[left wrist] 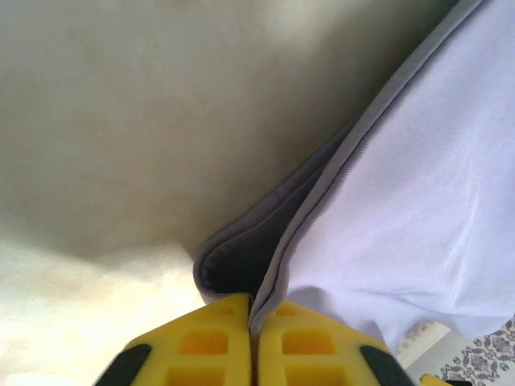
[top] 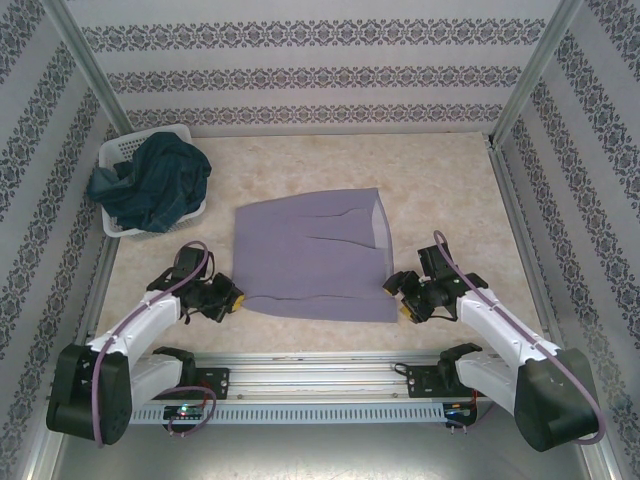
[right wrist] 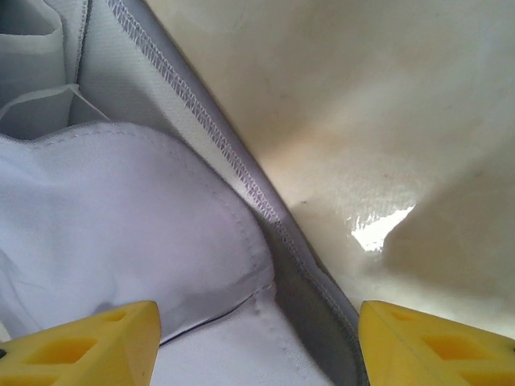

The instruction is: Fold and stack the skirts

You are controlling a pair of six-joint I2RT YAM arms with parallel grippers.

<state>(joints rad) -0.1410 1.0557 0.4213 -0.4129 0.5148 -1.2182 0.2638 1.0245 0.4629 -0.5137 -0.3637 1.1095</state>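
Grey-lavender skirt (top: 312,255), dark teal skirt (top: 160,180), white mesh basket (top: 138,138), mottled beige table (top: 440,190)

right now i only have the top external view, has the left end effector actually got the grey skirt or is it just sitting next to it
observer: It has it. The left wrist view shows the left end effector shut on the hem at a corner of the grey skirt.
operator: and the right one, closed too
observer: No. In the right wrist view the right end effector is open, its yellow fingers wide apart over the skirt's stitched edge.
operator: is the cloth flat there
observer: Not quite. A paler fold of cloth lies over the grey layer beside that edge.
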